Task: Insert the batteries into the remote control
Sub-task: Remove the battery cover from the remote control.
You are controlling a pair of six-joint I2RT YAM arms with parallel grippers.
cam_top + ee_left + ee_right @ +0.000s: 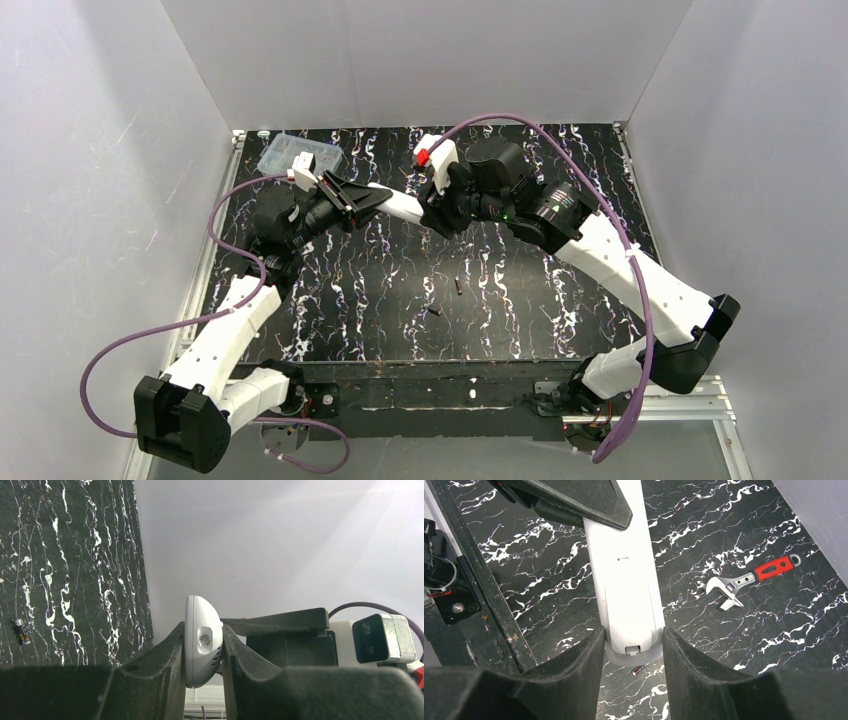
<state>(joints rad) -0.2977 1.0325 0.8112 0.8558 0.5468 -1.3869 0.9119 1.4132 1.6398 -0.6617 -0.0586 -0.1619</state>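
The remote control [402,206] is a slim white handset held above the table between the two arms. My left gripper [202,630] is shut on one end of it, which I see edge-on. My right gripper [633,635] is closed around the other end, both fingers against the remote control's [624,580] sides, with its back and the battery cover facing the camera. Two small dark batteries [457,286] [434,312] lie loose on the black marbled table. One battery [639,669] shows just below the remote's end, and one battery [21,631] lies at the far left of the left wrist view.
A red-handled wrench [749,580] lies on the table to the right of the remote. A clear plastic compartment box [298,155] sits at the back left corner. White walls enclose the table [350,320] on three sides.
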